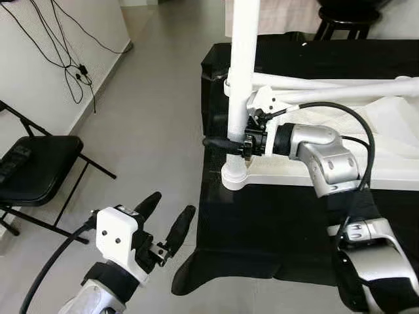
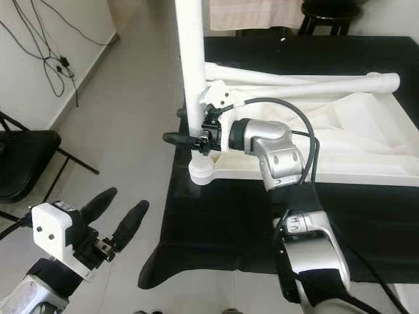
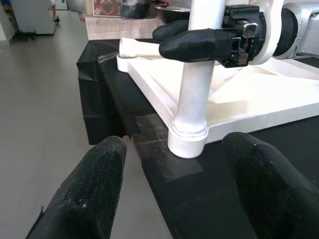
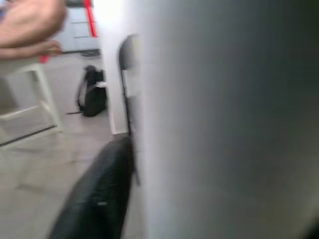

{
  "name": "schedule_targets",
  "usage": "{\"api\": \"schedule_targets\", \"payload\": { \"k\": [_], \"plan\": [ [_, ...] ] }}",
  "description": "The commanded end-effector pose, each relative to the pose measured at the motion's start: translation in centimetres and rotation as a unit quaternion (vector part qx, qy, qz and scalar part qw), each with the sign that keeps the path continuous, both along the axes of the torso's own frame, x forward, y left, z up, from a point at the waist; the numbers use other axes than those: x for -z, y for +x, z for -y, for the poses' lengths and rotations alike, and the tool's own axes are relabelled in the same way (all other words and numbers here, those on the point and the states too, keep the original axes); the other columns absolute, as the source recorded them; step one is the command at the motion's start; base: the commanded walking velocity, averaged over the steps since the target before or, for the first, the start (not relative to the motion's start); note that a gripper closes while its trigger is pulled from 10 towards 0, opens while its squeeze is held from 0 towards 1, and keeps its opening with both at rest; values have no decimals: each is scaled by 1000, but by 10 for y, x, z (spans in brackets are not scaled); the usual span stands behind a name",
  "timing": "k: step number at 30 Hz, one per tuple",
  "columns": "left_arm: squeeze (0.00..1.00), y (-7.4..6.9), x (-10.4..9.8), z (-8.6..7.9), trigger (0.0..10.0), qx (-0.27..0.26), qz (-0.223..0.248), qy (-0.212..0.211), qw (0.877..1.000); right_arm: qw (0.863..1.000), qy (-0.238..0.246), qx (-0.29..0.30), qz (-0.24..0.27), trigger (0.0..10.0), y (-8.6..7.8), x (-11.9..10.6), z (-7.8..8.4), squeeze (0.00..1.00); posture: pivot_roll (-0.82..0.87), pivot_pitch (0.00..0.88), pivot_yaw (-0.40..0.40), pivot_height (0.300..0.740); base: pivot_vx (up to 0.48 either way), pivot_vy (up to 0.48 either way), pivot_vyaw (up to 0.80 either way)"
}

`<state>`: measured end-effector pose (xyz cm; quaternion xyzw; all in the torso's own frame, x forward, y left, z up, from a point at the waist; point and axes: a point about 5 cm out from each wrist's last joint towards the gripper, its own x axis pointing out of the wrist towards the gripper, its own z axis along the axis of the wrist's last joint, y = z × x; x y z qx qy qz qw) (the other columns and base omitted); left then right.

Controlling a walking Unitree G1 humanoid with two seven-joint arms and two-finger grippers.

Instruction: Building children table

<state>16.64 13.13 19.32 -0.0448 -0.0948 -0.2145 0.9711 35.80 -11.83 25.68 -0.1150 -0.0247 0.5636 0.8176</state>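
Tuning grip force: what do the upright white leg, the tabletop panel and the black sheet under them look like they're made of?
Upright leg: smooth white tube with a soft sheen and a moulded collar at its base, probably plastic; painted metal is possible. The right gripper is open around it.
Tabletop panel: white, with moulded ribs and recesses; looks like plastic.
Black sheet: thin and glossy, draped with creases; likely plastic film.

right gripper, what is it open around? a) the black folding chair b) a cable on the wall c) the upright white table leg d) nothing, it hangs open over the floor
c: the right gripper has its black fingers open on either side of the upright white leg, which stands in the corner socket of the upturned white tabletop, while the left gripper is open over the floor.
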Motion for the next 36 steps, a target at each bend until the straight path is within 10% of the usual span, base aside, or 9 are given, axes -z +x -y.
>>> {"api": "schedule_targets", "payload": {
  "k": [1, 16, 23, 30, 31, 32, 34, 35, 36],
  "plan": [
    [0, -2, 1, -1, 10000, 4, -10, 5, 1000, 998, -9, -59, -17, 0, -5, 8, -14, 0, 15, 201, 57, 740, 0, 0, 0],
    [0, -2, 3, -2, 10000, 4, -15, 4, 1000, 996, -33, 76, -29, 0, -11, 30, 17, 0, -3, 209, 48, 740, 0, 0, 0],
    [0, 4, 5, -7, 10000, 5, -16, 6, 1000, 897, 15, 428, -107, 0, -57, 76, 8, 0, -28, 190, 68, 740, 0, 0, 0],
    [0, 6, 6, -9, 10000, 2, -15, 5, 1000, 919, 11, 384, -93, 0, -50, 71, -8, 0, -17, 186, 59, 740, 0, 0, 0],
    [0, 6, 6, -9, 10000, -4, -14, 4, 1000, 921, 10, 380, -89, 2196, -50, 70, -11, 0, -17, 187, 58, 740, 0, 0, 0],
    [0, 6, 6, -10, 10000, -9, -13, 3, 1000, 924, 8, 373, -89, 10000, -50, 70, -13, 0, -17, 187, 60, 740, 0, 0, 0],
    [0, 6, 6, -10, 10000, -9, -13, 3, 1000, 924, 8, 373, -89, 10000, -50, 70, -13, 0, -17, 187, 60, 740, 0, 0, 0],
    [0, 6, 5, -10, 10000, -10, -13, 2, 1000, 935, 16, 343, -86, 10000, -52, 65, -19, 94, -14, 184, 59, 740, 0, 0, 0],
    [0, 6, 5, -10, 10000, -7, -13, 1, 1000, 947, 35, 306, -85, 10000, -51, 58, -24, 1000, -11, 186, 55, 740, 0, 0, 0]
  ]
}}
